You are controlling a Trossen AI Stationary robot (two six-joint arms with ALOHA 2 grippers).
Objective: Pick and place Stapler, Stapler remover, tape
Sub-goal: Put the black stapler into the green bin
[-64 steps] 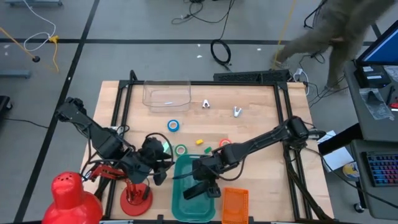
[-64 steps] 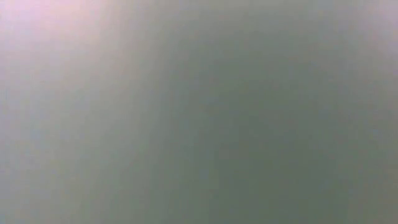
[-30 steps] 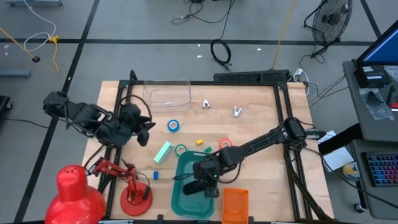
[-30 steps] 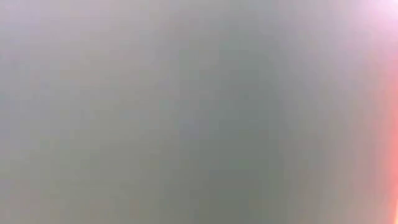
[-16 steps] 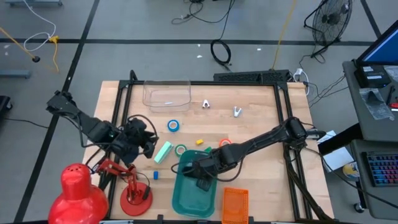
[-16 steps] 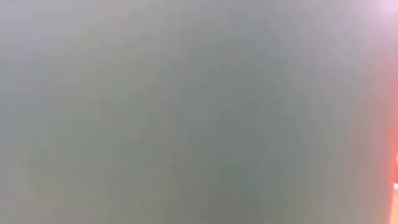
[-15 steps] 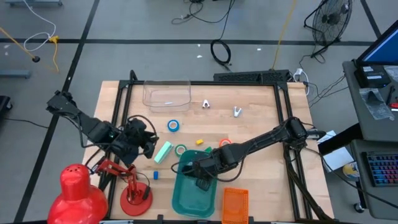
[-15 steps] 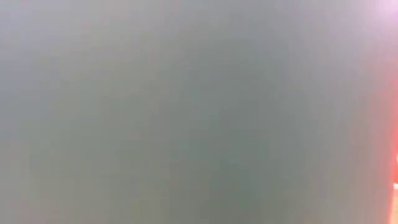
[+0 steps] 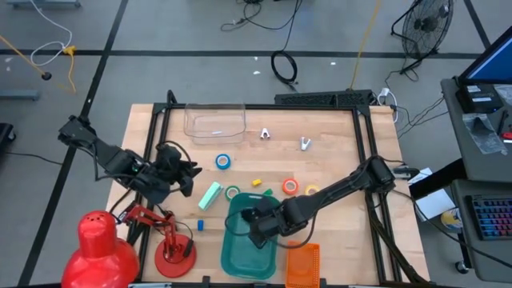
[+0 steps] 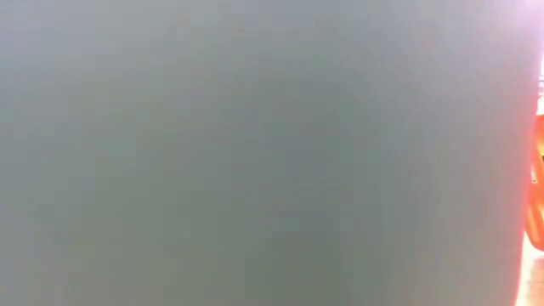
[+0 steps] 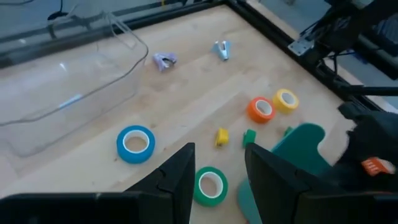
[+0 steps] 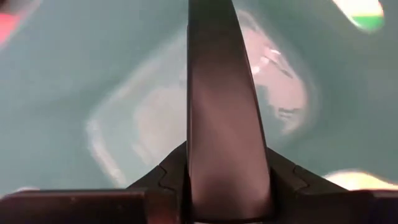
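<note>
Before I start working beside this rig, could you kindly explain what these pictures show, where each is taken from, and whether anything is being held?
It is a robot with two dark arms working at a wooden table. One picture looks straight down from above. One sits at table height, but shows only a grey blur. The other two come from cameras on the wrists.

The left gripper hovers over the table's left side, its jaws open and empty. The right gripper is over the green tray; I cannot tell whether it holds anything.

On the table lie the blue tape, green tape, orange tape and yellow tape. There are also two small staple removers, a clear bin, a pale green oblong thing and an orange basket.
</note>
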